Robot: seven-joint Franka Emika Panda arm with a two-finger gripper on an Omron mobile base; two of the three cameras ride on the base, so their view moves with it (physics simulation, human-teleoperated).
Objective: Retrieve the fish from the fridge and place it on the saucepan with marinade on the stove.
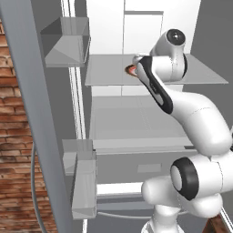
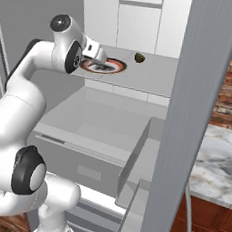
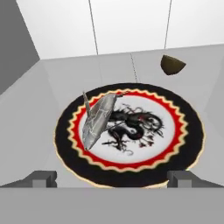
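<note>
While pincer (image 3: pixel 112 178) is held wide open w/ nothing gripped, fish (image 3: pixel 97 120) is seen lying on decorated plate (image 3: pixel 131 175) on fridge (image 1: pixel 136 132) glass shelf (image 2: pixel 157 77); dark lump (image 3: pixel 172 64) sits nearby.

Open air above fish (image 3: pixel 97 120)

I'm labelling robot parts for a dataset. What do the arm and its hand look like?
The arm is glossy white with rounded segments and black joint bands and caps. The hand ends in two small, blocky dark grey fingertips. No cables or markings show.
</note>
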